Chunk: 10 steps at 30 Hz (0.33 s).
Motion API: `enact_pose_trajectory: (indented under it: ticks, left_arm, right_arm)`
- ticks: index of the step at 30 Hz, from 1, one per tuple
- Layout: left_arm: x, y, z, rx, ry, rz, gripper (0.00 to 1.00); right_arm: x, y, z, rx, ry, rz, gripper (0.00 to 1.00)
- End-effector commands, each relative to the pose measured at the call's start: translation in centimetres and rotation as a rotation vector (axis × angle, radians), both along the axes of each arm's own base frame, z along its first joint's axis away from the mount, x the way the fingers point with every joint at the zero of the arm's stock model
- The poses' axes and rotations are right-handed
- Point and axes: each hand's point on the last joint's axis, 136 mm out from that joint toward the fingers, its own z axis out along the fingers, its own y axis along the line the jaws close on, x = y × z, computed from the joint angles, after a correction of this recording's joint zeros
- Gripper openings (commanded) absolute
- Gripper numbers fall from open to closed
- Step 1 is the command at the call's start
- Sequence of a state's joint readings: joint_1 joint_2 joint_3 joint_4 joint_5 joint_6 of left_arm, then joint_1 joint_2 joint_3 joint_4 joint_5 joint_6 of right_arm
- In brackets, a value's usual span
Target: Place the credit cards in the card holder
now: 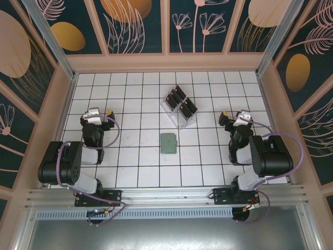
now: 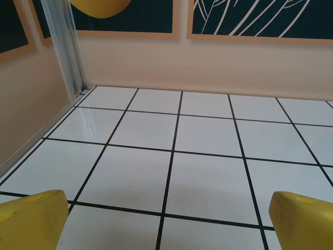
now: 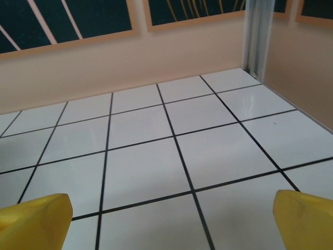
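Currently the left end effector (image 1: pixel 99 112) and right end effector (image 1: pixel 237 116) are both released, yellow fingers (image 2: pixel 31 219) spread wide over the tile in each wrist view. The card holder (image 1: pixel 168 142) lies flat roughly midway between the two, slightly nearer the bases than either. The credit cards (image 1: pixel 179 101) sit in a clear rack (image 1: pixel 182 121) farther out, also between them. The table (image 1: pixel 135 166) is glossy white tile with black grout. Peach walls (image 2: pixel 208 62) carry dark floral panels (image 1: pixel 138 26), with an aluminium corner post (image 2: pixel 65 47) ahead-left of the left end effector.
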<state>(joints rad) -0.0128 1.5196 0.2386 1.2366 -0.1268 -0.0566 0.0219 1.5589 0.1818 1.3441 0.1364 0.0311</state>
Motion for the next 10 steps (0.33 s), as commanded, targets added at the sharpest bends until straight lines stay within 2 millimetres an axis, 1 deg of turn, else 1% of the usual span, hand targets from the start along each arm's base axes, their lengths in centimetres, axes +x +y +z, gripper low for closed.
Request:
enact_pose_trajectory:
  ticks: [1,3,4,10]
  left_arm:
    - [0.45,-0.13,0.52,-0.016,-0.019,-0.011,0.99]
    - [0.49,-0.13,0.51,-0.016,-0.018,-0.011,0.99]
    - [0.49,-0.12,0.45,-0.016,-0.015,-0.011,0.99]
    - [0.49,-0.05,0.54,-0.015,-0.019,-0.006,0.99]
  right_arm:
    - [0.27,0.17,1.15,-0.032,-0.044,0.011,0.99]
    - [0.98,0.29,0.71,-0.006,-0.014,0.056,0.99]
    - [1.01,0.03,0.49,0.007,-0.004,0.064,0.99]
    - [0.92,0.11,0.58,0.004,-0.01,0.066,0.99]
